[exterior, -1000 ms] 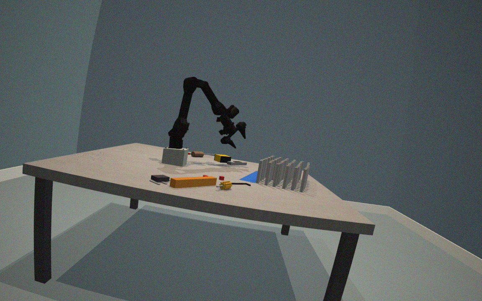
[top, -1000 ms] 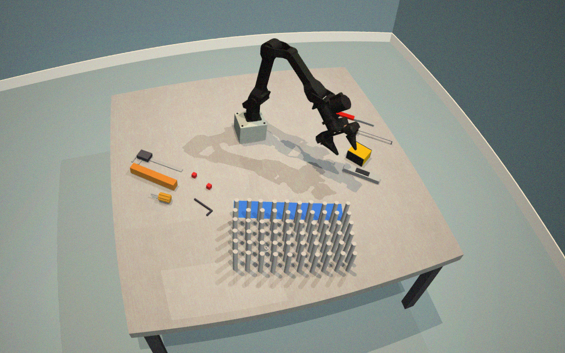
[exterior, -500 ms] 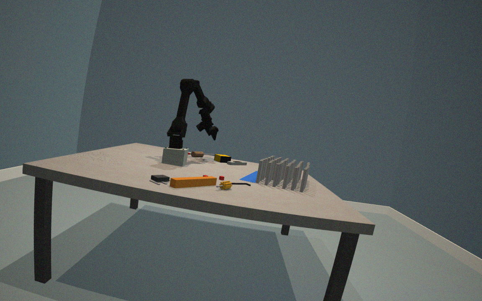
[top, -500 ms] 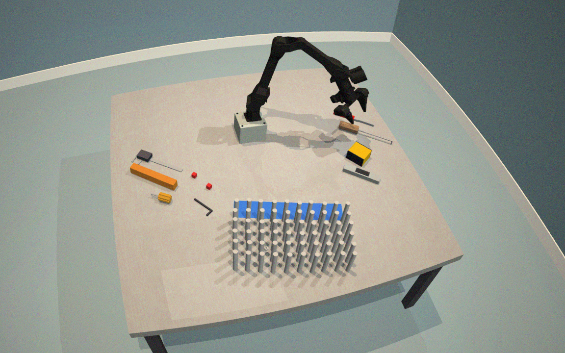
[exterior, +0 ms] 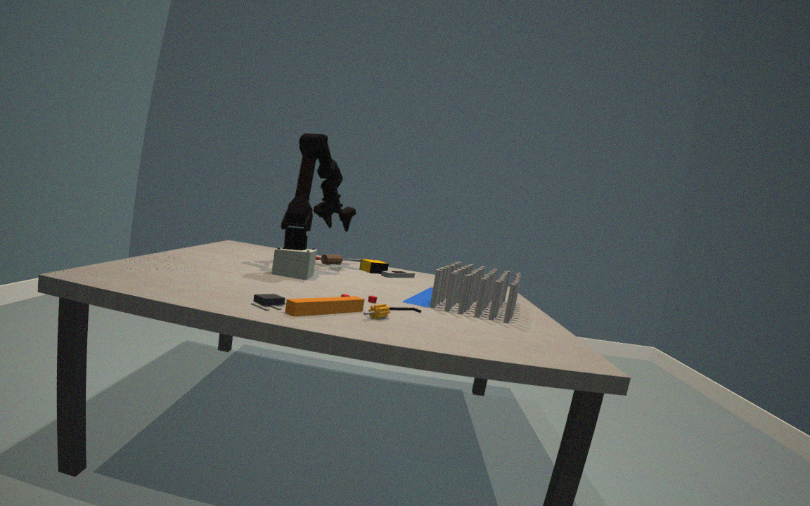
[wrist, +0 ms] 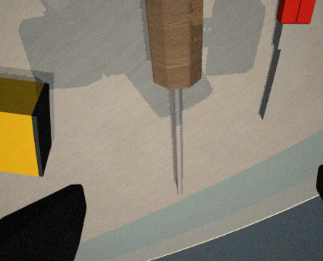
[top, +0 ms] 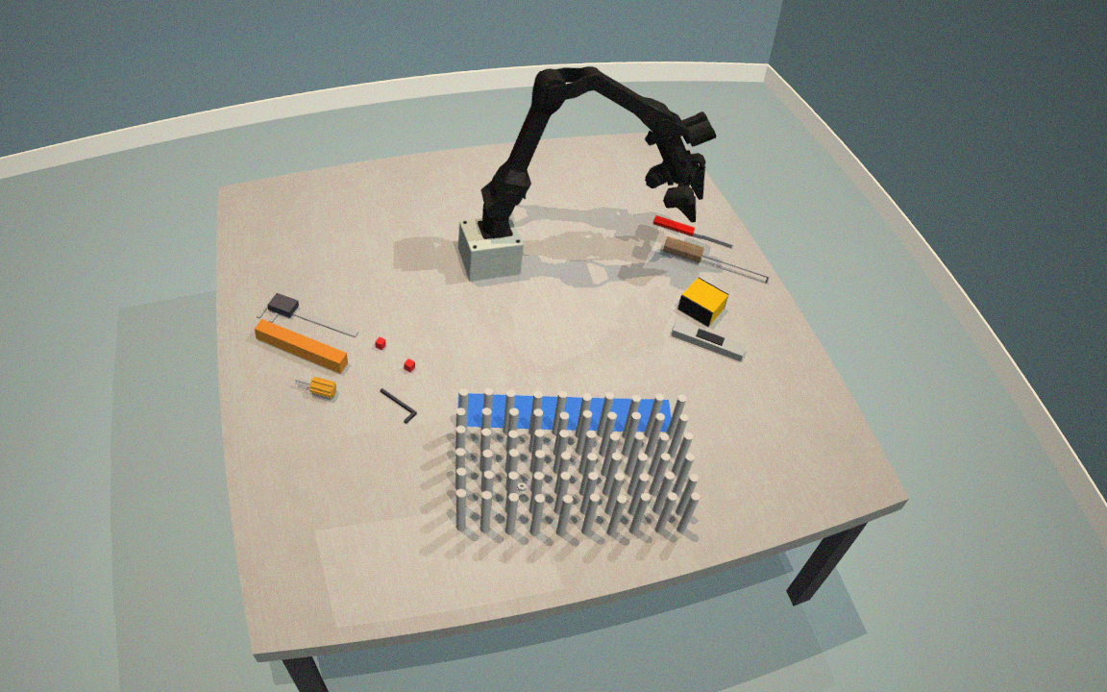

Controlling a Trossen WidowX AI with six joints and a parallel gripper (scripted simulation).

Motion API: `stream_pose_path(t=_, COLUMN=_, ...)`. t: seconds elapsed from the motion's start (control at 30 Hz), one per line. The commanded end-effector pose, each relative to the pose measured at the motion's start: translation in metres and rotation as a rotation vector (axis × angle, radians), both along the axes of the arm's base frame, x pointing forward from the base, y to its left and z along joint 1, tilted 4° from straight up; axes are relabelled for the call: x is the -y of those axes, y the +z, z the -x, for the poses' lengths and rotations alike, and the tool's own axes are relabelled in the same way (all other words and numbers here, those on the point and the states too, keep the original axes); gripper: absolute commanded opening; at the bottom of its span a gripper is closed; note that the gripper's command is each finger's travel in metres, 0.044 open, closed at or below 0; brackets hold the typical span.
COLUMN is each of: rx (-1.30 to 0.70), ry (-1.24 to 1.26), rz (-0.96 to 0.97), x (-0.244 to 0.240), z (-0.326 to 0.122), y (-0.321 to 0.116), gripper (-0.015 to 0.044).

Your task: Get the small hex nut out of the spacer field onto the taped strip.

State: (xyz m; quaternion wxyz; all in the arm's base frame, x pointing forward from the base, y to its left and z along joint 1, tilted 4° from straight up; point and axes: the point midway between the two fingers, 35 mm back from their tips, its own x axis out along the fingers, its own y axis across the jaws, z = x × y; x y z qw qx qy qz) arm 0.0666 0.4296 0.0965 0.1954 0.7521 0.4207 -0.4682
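My gripper (top: 696,207) (exterior: 339,228) (wrist: 205,188) is open and empty, raised above the right side of the table. Below it lies a tool with a brown wooden handle (top: 682,249) (exterior: 332,258) (wrist: 176,43) and a long thin rod pointing toward the table's right edge. A red-handled tool (top: 674,225) (wrist: 297,11) with a thin dark blade lies beside it. The small nut (top: 521,484) lies on the table deep among the standing grey spacers (top: 460,507) (exterior: 439,290). The blue taped strip (top: 499,412) (exterior: 420,297) runs along the robot side of the field.
A yellow and black block (top: 701,301) (exterior: 370,265) (wrist: 12,141) and a grey bar (top: 725,349) lie right. Left lie a black-handled wire tool (top: 282,305), orange bar (top: 299,346) (exterior: 326,307), orange-handled fork (top: 323,386), black angled key (top: 397,402) and red cubes (top: 381,342) (top: 408,364).
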Motion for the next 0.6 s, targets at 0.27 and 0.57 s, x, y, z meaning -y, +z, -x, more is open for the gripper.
stream_pose_path(t=0.27, rx=0.005, ry=0.009, rz=0.024, x=0.002, z=0.004, y=-0.062, gripper=0.0440)
stream_pose_path(t=0.57, rx=0.005, ry=0.009, rz=0.024, x=0.001, z=0.007, y=-0.062, gripper=0.0440)
